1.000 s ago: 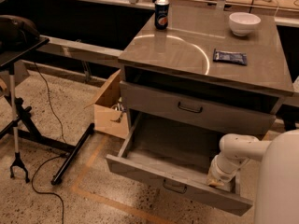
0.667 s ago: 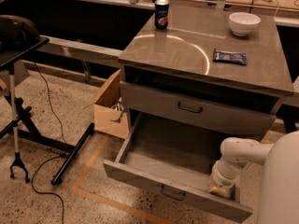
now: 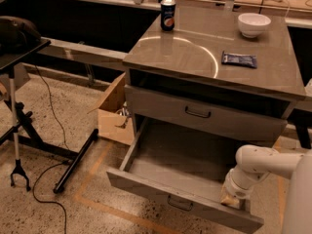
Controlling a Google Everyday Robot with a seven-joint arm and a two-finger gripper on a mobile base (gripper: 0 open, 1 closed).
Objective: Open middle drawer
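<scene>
Middle drawer (image 3: 180, 172) stands well out under the top drawer (image 3: 204, 117). Pincer (image 3: 233, 199) is at its near-right front; grip can't tell. Pull further and you risk derailing it.

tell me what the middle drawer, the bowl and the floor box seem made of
The middle drawer looks like painted metal: matte grey, thin flat walls. The bowl is probably glazed ceramic, white and glossy, though plastic is possible. The box is cardboard, plain brown with an open flap. The gripper sits at the drawer front's right end.
</scene>
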